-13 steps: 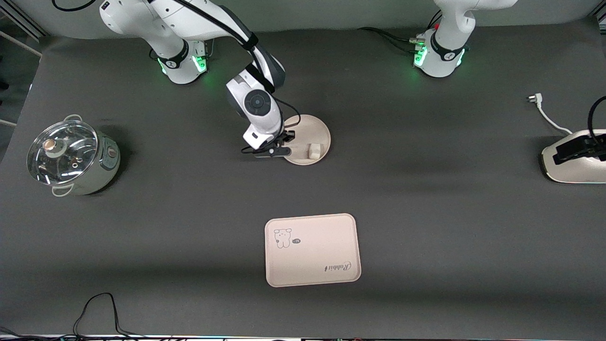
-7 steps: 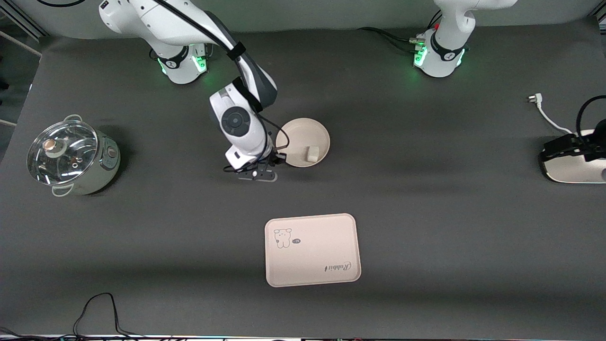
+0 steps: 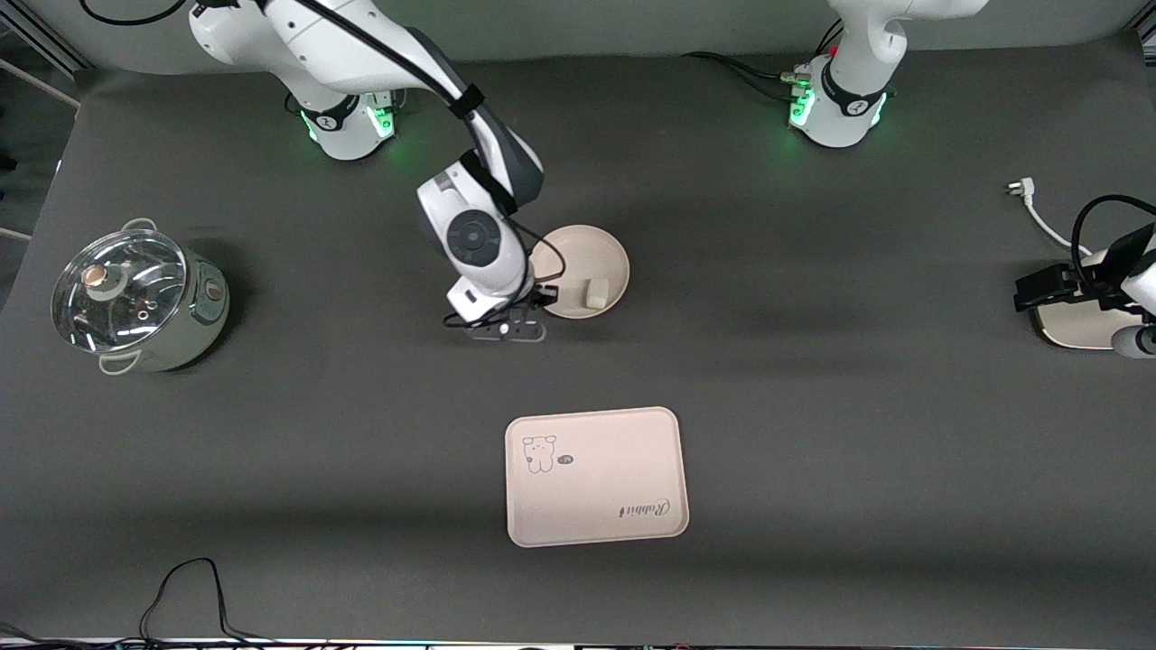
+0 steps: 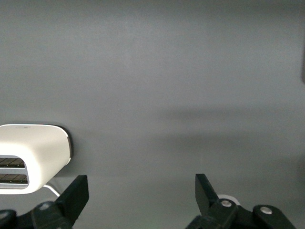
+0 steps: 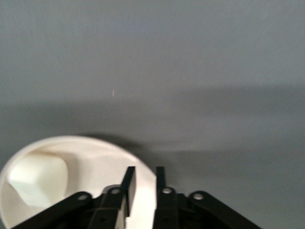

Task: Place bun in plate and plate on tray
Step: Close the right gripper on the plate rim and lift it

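Tray [image 3: 596, 476]: on the table, well nearer the front camera than the plate.
Plate [image 3: 591, 264]: flat on the table, the landmark here.
Right gripper [image 3: 528, 318]: at the plate's rim, fingers [image 5: 128, 183] a narrow gap apart, empty.
Left gripper [image 4: 142, 191]: well apart from the plate, over a white toaster [image 4: 31, 155], spread wide, waiting.
Bun [image 3: 596, 290]: in the plate.

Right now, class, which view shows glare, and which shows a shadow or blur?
Front view: glare on the pot's glass lid. Right wrist view: soft focus, a shadow on the table at the plate. Left wrist view: a faint shadow band to the right of the toaster.
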Tool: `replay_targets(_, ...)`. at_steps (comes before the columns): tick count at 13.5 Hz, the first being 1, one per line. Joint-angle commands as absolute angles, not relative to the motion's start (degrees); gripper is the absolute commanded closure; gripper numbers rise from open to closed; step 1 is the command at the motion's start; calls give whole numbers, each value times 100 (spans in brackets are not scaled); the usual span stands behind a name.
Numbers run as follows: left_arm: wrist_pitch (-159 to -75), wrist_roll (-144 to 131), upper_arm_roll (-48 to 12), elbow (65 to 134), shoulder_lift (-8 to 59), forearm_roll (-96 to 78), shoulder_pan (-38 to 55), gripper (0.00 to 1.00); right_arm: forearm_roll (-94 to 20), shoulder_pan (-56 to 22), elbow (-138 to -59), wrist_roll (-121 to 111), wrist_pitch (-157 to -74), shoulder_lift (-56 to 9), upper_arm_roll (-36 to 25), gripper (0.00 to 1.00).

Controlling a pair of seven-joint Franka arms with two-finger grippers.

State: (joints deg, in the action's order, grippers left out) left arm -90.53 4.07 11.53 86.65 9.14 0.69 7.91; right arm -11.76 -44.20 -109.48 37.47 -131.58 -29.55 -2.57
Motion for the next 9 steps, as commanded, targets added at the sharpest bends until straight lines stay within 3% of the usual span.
replay_targets(1, -9009, 316, 1187, 8710, 879, 158, 861, 0, -1310, -4517, -11083, 3630, -13210, -2997, -299, 5)
replay_targets(5, -8983, 316, 1187, 8701, 897, 158, 870, 0, -1310, -4623, -11162, 3577, -13210, -3076, -299, 17)
replay_targets(6, -8991, 316, 1187, 8701, 905, 158, 870, 0, -1310, -4632, -11162, 3577, -13201, -3076, -299, 33)
replay_targets(7, -9000, 316, 1187, 8701, 905, 158, 870, 0, -1310, -4632, -11171, 3577, -13201, -3085, -299, 70)
replay_targets(8, -9000, 316, 1187, 8701, 914, 158, 870, 0, -1310, -4632, -11162, 3577, -13192, -3120, -290, 100)
replay_targets(9, -9009, 316, 1187, 8701, 931, 158, 870, 0, -1310, -4632, -11162, 3577, -13192, -3155, -290, 100)
